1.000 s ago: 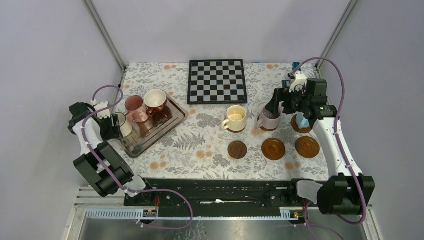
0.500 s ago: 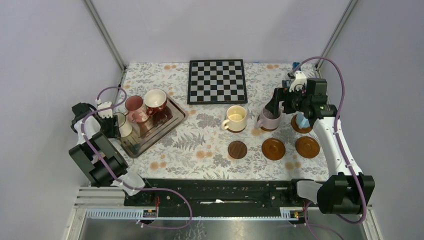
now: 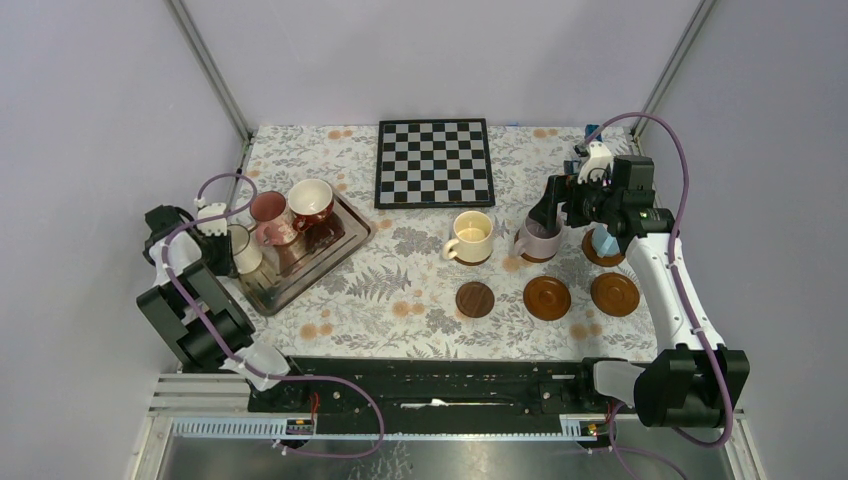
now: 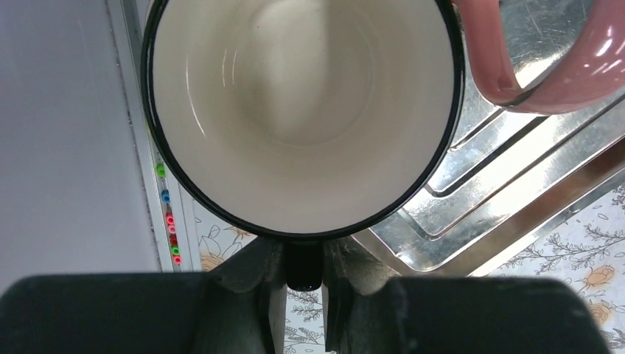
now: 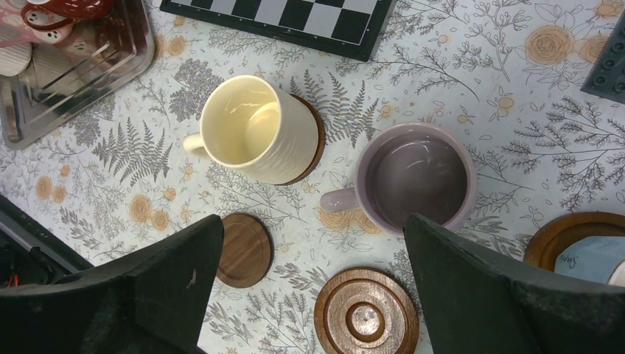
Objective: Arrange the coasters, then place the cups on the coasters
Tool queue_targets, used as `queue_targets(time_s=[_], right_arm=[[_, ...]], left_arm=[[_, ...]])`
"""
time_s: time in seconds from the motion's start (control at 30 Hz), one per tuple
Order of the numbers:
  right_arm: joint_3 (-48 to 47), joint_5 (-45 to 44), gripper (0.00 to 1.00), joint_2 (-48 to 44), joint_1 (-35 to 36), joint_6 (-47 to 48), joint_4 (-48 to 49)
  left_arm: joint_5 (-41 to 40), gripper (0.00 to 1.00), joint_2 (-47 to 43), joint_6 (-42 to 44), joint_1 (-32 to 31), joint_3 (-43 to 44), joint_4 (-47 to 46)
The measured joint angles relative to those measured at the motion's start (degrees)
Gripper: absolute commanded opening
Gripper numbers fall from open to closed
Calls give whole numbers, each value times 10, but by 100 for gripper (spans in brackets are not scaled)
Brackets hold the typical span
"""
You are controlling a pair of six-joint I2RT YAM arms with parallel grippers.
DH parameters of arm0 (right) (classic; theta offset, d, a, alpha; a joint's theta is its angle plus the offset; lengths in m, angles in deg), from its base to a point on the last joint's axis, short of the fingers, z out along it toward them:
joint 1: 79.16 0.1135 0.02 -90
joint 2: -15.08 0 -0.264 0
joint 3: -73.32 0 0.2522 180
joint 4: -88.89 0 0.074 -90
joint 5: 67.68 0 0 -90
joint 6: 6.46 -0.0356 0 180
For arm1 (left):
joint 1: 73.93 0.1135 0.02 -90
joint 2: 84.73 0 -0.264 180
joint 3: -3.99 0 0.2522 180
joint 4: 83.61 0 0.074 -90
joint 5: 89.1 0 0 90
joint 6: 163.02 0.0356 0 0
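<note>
My left gripper is shut on the dark handle of the white cup with a dark rim, at the left end of the metal tray. A pink cup and a dark red cup stand on the tray too. My right gripper hangs open above the lilac cup. The cream cup sits on a coaster. So does the light blue cup. Three bare coasters lie in front: a small dark one, a ringed one and another.
A chessboard lies at the back middle of the flowered tablecloth. The tray's raised rim runs just right of the held cup, and the pink cup stands close beside it. The frame's left post and wall are near my left arm.
My left gripper's jaws have come together on the white cup's handle. The left arm's elbow has shifted slightly left. The right arm and the other cups have stayed put.
</note>
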Motion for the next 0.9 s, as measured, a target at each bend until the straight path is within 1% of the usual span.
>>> queue_targets(time_s=[0.13,0.4,0.7,0.83,0.9], right_arm=[[0,11,100,1,0,0,0],[-3,23,100,3,0,4,-9],[-14,52,100,7,0,17,-30],[-19,72,100,13,0,26,-35],[-24,85,100,14,0,36,-45]], left_arm=[[2,0,-12,6,0,-5,8],[20,0,-74,13,0,2,78],[69,0,-139,32,-4,70,168],[96,0,-164,48,-18,102,209],[114,0,-173,62,-35,122,238]])
